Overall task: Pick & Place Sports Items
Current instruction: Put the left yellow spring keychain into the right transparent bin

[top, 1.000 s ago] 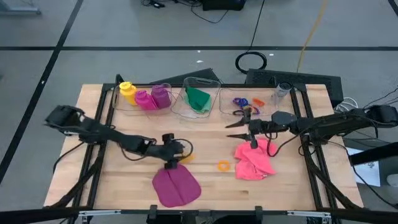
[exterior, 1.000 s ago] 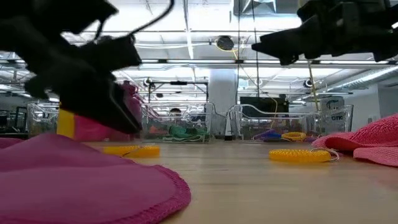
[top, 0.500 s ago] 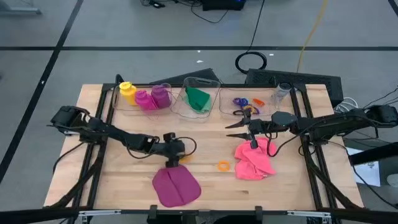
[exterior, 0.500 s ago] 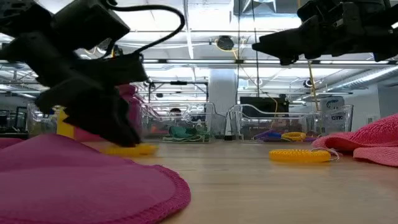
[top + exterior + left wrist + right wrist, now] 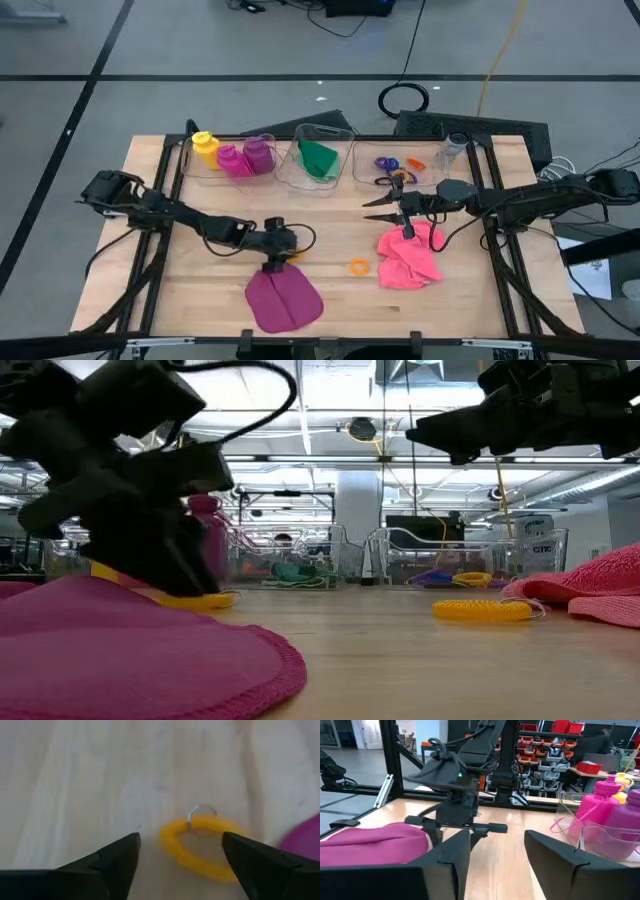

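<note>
Step in hand: ring pickup. Left end effector (image 5: pixel 180 857) is low over the bench (image 5: pixel 200 290), fingers spread, straddling the yellow ring (image 5: pixel 200 847) at centre frame, beside the magenta cloth (image 5: pixel 284 298). Next: descend, close on it. Right end effector (image 5: pixel 380 208) hangs open above the pink cloth (image 5: pixel 408 256).

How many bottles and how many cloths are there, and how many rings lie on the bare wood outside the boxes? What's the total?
Bottles: 3 (yellow bottle, magenta bottle, purple bottle)
Cloths: 3 (green cloth, magenta cloth, pink cloth)
Rings on the wood: 2 (yellow ring, orange-yellow ring)
Total: 8
</note>
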Motion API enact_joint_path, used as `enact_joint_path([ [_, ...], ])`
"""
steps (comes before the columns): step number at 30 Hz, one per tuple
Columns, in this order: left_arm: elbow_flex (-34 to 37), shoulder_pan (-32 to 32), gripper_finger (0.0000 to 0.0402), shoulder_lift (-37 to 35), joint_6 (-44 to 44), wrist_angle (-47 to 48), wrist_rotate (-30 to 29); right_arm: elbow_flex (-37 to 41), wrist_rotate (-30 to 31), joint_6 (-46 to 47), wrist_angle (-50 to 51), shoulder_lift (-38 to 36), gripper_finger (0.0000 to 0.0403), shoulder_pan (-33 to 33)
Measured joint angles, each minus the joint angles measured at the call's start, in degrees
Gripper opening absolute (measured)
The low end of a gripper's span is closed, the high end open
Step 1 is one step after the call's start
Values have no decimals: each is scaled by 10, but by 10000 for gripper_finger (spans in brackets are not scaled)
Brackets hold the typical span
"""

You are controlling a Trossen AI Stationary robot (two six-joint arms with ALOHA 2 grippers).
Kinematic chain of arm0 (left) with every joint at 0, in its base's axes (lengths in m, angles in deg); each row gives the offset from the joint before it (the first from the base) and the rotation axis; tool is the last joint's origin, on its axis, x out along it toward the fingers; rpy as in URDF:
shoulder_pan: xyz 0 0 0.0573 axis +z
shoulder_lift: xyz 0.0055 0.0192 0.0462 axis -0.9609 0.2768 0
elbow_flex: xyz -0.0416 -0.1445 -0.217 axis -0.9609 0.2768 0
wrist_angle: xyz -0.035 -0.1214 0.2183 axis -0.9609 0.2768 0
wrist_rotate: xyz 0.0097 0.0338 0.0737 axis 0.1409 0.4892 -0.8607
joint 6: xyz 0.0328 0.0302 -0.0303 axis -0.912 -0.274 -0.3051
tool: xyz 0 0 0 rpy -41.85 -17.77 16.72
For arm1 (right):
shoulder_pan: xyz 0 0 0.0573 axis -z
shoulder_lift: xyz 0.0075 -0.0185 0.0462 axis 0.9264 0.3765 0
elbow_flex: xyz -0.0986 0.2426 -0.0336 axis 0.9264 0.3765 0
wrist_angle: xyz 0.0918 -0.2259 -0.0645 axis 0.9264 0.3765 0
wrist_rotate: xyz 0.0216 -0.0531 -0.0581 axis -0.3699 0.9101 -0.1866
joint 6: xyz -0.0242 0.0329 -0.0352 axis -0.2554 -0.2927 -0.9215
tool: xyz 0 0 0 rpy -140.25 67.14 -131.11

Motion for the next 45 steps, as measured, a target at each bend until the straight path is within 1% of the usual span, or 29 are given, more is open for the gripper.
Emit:
enact_joint_path([
  [3, 0, 0, 194, 0, 14, 18, -1, 0, 0, 0, 0, 0, 129, 0],
  [8, -1, 0, 107, -1, 11, 29, -1, 0, 0, 0, 0, 0, 129, 0],
  [13, -1, 0, 20, -2, -16, 30, -1, 0, 0, 0, 0, 0, 130, 0],
  [14, -1, 0, 9, -4, -21, 30, -4, 0, 0, 1, 0, 0, 130, 0],
  [19, 0, -4, 16, -23, -39, 20, -52, 0, -1, 4, 0, 1, 130, -1],
  [22, 0, -13, 5, -43, -42, 16, -94, 0, 0, 16, -6, 9, 130, -9],
  [26, 0, -31, 7, -72, -59, 0, -160, 0, 8, 18, -62, 40, 130, -26],
  [30, 0, -52, 4, -91, -74, -29, -236, -10, 40, 19, -121, 95, 130, -44],
  [36, 0, -70, 4, -97, -104, -73, -342, -86, 45, 83, -127, 198, 130, -52],
  [41, 0, -72, 4, -97, -107, -80, -385, -158, 45, 115, -128, 290, 130, -52],
  [45, 0, -75, 4, -97, -107, -80, -409, -198, 46, 146, -127, 345, 130, -51],
])
